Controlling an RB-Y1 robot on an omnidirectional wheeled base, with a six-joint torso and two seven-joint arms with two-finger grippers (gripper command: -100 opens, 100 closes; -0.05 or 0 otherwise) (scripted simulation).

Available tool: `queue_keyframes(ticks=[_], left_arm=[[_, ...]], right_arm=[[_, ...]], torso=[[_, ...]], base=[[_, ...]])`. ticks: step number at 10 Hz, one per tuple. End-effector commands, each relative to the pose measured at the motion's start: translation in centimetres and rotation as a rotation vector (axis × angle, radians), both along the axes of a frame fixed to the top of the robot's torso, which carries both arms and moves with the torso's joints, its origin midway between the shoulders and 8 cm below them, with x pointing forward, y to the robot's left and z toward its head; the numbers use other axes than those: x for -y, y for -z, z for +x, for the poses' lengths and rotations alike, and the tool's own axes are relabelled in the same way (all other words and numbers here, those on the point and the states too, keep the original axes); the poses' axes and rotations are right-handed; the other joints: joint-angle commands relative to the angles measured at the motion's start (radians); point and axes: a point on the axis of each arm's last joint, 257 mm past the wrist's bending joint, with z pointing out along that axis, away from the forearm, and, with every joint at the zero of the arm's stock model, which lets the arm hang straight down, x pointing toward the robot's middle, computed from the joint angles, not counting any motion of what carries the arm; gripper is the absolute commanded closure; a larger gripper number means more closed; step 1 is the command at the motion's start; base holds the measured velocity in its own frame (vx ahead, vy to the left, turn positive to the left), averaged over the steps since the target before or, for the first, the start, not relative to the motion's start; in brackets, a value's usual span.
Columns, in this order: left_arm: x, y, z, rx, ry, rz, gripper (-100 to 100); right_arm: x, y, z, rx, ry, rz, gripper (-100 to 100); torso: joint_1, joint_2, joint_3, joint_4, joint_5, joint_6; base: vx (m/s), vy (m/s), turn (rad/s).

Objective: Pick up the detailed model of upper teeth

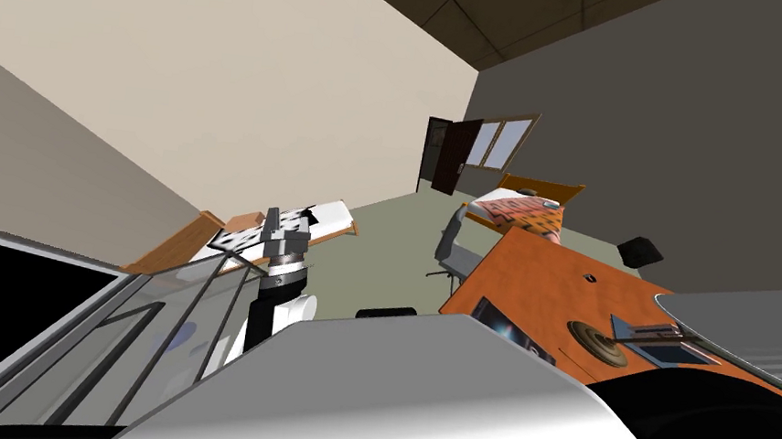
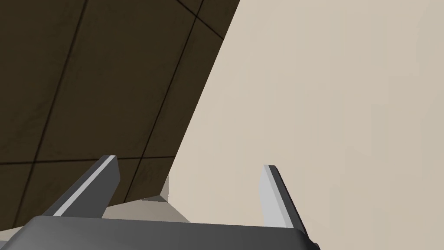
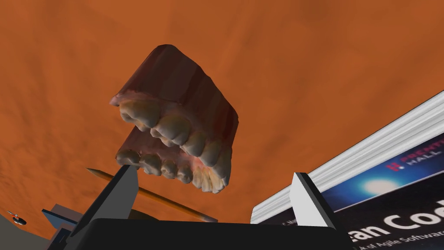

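Evidently the approach is being made by the right arm: its pincer is seen spread wide with nothing gripped, and the model of upper teeth is framed just beyond and between the two blades. The model is laid directly on the orange tabletop, apparently with its dark red gum block against the surface and its pale teeth turned toward the pincer, so that the broad flanks of the gum are offered to the blades. Whether the nearer blade is touching the lowest teeth cannot be told. Closing is judged to be called for only once the blades have been carried further along those flanks. A pencil is found lying just beside the model, between it and the pincer's body, and a thick book is set near the other blade, so a crowded closing path may be expected. No container is made out around the model; it is held by no tray, box or stand. In the head view a flat dark blue thing is seen beside a round brown object, but whether it is a tray, and what it carries, cannot be told. The left pincer is held raised, well apart from the tabletop, with blades open and empty, presumably so that the working side is kept free.
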Motion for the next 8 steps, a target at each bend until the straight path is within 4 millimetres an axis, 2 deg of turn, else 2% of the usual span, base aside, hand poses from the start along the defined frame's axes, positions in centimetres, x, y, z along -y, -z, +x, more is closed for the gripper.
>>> queue_keyframes(ticks=[1,4,6,7,8], left_arm=[[0.0,0.0,0.0,0.000,0.000,0.000,0],[0.0,0.0,0.0,0.000,0.000,0.000,0],[0.0,0.0,0.0,0.000,0.000,0.000,0],[0.0,0.0,0.0,0.000,0.000,0.000,0],[0.0,0.0,0.0,0.000,0.000,0.000,0]], right_arm=[[0.3,0.3,0.9,-0.002,0.015,-0.005,-100],[0.6,0.6,2.1,-0.001,0.030,-0.010,-100],[0.6,0.6,2.0,-0.002,0.031,-0.010,-100],[0.6,0.6,2.0,-0.001,0.031,-0.010,100],[0.6,0.6,2.0,-0.001,0.031,-0.010,100]], torso=[[0.000,0.000,0.000,0.000,0.000,0.000],[0.000,0.000,0.000,0.000,0.000,0.000],[0.000,-0.005,-0.003,-0.001,0.000,0.000],[0.000,-0.006,-0.004,-0.001,0.000,0.000],[0.000,-0.007,-0.004,-0.002,0.000,0.000]], base=[[-0.111,0.005,0.068],[-0.095,0.005,0.066],[-0.007,0.004,-0.007],[0.000,0.000,0.000],[0.000,0.002,0.011]])
